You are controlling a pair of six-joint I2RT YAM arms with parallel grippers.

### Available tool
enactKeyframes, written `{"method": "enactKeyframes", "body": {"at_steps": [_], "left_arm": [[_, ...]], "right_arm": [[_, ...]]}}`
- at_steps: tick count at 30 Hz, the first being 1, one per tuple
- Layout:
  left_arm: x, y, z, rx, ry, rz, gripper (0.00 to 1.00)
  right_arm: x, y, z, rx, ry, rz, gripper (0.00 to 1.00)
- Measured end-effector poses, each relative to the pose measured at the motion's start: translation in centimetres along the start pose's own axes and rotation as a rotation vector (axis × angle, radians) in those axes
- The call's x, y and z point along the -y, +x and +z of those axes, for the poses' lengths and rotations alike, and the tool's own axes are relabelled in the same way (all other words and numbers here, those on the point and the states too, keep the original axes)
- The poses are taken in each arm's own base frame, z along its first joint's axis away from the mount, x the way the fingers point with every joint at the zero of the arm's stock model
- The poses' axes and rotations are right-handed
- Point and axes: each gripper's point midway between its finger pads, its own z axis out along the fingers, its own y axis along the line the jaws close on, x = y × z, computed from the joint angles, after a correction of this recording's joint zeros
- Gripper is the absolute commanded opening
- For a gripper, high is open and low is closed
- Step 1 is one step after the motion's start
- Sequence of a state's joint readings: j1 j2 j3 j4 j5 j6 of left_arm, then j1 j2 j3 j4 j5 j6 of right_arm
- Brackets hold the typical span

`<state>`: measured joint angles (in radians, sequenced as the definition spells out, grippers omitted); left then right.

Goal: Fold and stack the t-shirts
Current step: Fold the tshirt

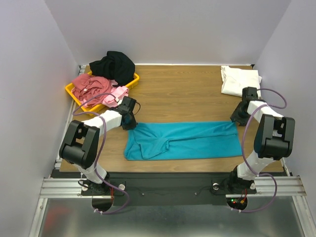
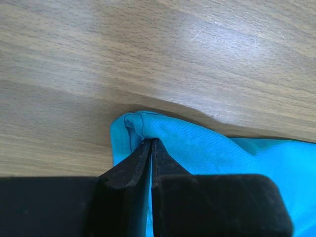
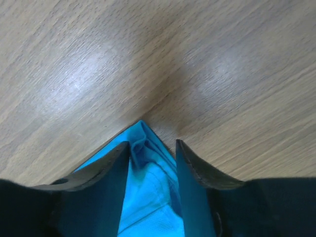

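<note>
**Top external view: teal tee stretched between both hands**

Top external shows the teal t-shirt (image 1: 182, 140) lying as a long strip across the near half of the tabletop (image 1: 182, 94). It runs left to right, with a lumpy fold toward its left end. The left hand (image 1: 131, 123) is down at the shirt's far-left corner and the right hand (image 1: 234, 121) is down at its far-right corner, so the shirt sits right between the two.

Left wrist cam: the fingers (image 2: 128, 168) are pressed together with barely a slit between them, and a rolled-over corner of teal cloth is pinched at the tips. So that one is clamped on the shirt.

Right wrist cam is different. The two fingers (image 3: 106, 168) stand apart, with the pointed teal corner bunched in the gap. The cloth touches the inner side of the finger on the left of that view, but I can't tell if the other one touches it. It's straddling the corner, not pinching it.

Other shirts:
- The white t-shirt (image 1: 239, 80) sits in a rough flat pile in the far right corner, apart from the teal one.
- The yellow tray (image 1: 132, 80) at far left holds the dusty red t-shirt (image 1: 89, 84) and the pink t-shirt (image 1: 116, 95).
- The black t-shirt (image 1: 112, 63) is heaped over the tray's far edge.

Hard to see: from above, the wrists cover the fingertips of both hands, so the grip only shows in the wrist cams. Both wrist views cut off most of the shirt, and the tray is mostly buried under cloth.
</note>
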<state>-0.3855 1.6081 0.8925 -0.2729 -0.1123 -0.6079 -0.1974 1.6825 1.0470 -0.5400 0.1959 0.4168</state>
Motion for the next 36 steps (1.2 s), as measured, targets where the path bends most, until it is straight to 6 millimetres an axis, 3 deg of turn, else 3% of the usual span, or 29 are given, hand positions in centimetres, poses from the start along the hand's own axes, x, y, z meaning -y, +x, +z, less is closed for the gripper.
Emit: {"method": "enactKeyframes", "body": {"at_steps": [6, 10, 13, 14, 19, 22, 25, 30, 33, 36], "left_arm": [[0.1, -0.3, 0.2, 0.004, 0.001, 0.004, 0.16], [0.2, -1.0, 0.4, 0.007, -0.003, 0.005, 0.18], [0.5, -1.8, 0.3, 0.002, -0.016, 0.021, 0.32], [0.7, -2.2, 0.2, 0.008, -0.015, 0.025, 0.43], [2.9, -6.3, -1.9, 0.077, 0.015, 0.045, 0.61], [4.7, -9.3, -3.6, 0.144, 0.051, 0.044, 0.62], [5.5, -10.5, -4.5, 0.171, 0.069, 0.045, 0.62], [6.4, -8.2, -4.6, 0.11, 0.096, 0.076, 0.62], [7.5, -4.7, -4.4, 0.035, 0.134, 0.118, 0.61], [8.1, 0.7, -3.8, -0.083, 0.176, 0.161, 0.61]], "right_arm": [[0.7, -0.2, 0.1, 0.001, 0.013, 0.02, 0.77], [1.4, -0.5, 0.3, -0.005, 0.015, 0.053, 0.78], [1.7, -0.6, 0.1, -0.009, 0.013, 0.064, 0.78], [1.6, -0.6, -0.1, -0.007, 0.005, 0.067, 0.78], [0.5, -1.5, -2.8, 0.032, -0.09, 0.068, 0.78], [-0.9, -2.6, -5.2, 0.094, -0.159, 0.035, 0.78], [-3.0, -2.3, -7.1, 0.132, -0.22, -0.049, 0.78], [-7.2, 0.3, -8.8, 0.093, -0.374, -0.204, 0.78], [-8.6, 2.2, -8.9, 0.033, -0.454, -0.258, 0.77], [-9.2, 4.5, -8.2, -0.041, -0.497, -0.291, 0.77]]}}
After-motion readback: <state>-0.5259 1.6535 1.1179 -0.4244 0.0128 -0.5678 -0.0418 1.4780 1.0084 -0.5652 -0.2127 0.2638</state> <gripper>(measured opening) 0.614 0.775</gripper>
